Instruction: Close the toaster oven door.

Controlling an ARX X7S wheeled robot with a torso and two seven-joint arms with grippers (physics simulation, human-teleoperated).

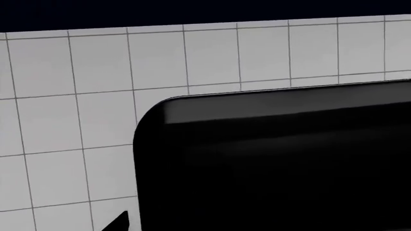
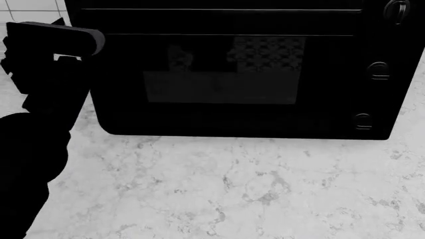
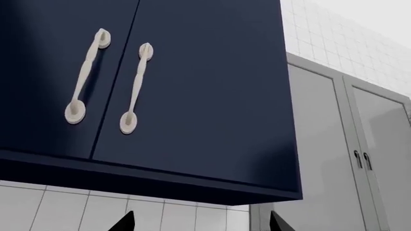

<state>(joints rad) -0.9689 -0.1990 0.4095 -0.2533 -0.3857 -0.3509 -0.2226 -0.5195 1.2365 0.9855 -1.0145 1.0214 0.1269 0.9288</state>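
Note:
The toaster oven (image 2: 378, 50), a big black box, fills the far part of the head view, with three round knobs (image 2: 378, 70) down its right side. The toaster oven door (image 2: 226, 74) stands upright against the oven's front, its glass window dim and its bar handle (image 2: 219, 10) along the top edge. My left gripper (image 2: 53, 45) hangs just off the oven's left side, level with the door's top. Only one dark fingertip (image 1: 121, 222) shows beside the oven's black body (image 1: 276, 163). My right gripper (image 3: 200, 224) is open, empty, and points up at wall cabinets.
A pale marble countertop (image 2: 239, 189) stretches in front of the oven. White tiled wall (image 1: 70, 120) lies behind and left of it. Dark blue upper cabinets (image 3: 192, 86) with pale handles (image 3: 84, 77) and a grey cupboard (image 3: 334, 144) show above the right arm.

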